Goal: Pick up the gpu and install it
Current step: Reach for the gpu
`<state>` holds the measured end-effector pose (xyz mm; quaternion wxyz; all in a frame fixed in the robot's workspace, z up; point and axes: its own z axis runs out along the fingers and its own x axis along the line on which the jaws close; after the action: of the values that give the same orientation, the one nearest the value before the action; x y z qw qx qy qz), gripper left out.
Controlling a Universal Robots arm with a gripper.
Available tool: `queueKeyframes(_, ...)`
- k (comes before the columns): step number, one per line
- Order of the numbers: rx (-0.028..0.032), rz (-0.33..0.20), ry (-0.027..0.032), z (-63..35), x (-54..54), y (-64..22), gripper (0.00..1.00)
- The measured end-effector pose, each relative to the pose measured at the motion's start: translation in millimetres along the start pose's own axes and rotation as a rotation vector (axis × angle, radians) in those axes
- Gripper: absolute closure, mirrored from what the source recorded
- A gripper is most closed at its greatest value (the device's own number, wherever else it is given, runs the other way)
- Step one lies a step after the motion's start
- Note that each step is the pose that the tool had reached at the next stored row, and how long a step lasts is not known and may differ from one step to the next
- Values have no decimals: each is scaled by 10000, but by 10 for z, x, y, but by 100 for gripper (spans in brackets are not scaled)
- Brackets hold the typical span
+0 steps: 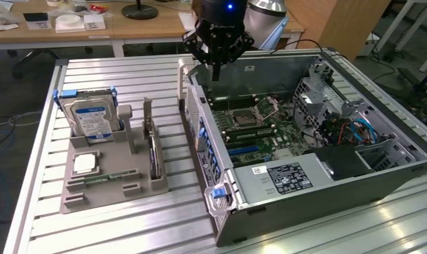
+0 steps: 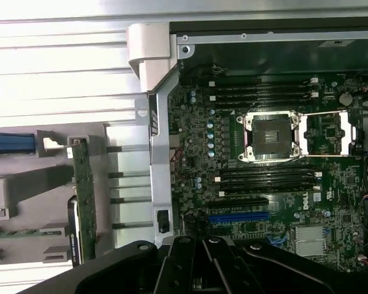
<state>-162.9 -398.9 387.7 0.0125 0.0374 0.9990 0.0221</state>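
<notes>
Pincer: we record the pincer (image 1: pixel 215 75) (image 2: pixel 202 254) with its fingers pressed together tip to tip and nothing between them

Pincer position: it hangs over the computer case (image 1: pixel 319 159), above the case wall that faces the tray, towards the bench's far edge

Gpu: the gpu (image 1: pixel 154 153) (image 2: pixel 84 196) stands on edge in a slot of the grey tray (image 1: pixel 93 198), along the tray's side nearest the case; its pale bracket end points to the bench's far edge

Gpu vs pincer: we see them well apart, with no contact; the card is not yet lifted

Tray: it lies flat on the slatted bench (image 1: pixel 128 74), close to the bench edge at the exterior view's left, just beside the case

Other parts in tray: a hard drive (image 1: pixel 93 120) with a blue label stands upright at the tray's far end; a narrow memory stick (image 1: pixel 103 179) lies near its near end

Case: it lies on its side with the side panel off, taking up the bench's half at the exterior view's right

Motherboard: we note the motherboard (image 1: pixel 259 135) (image 2: pixel 264 202) exposed, with the processor socket (image 1: pixel 245 117) (image 2: pixel 271 136) open and a blue slot (image 1: pixel 243 150) (image 2: pixel 239 217) unoccupied
</notes>
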Motion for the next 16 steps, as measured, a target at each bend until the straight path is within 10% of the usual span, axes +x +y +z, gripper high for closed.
queueKeyframes(16,0,0,0,-5,229,-18,89)
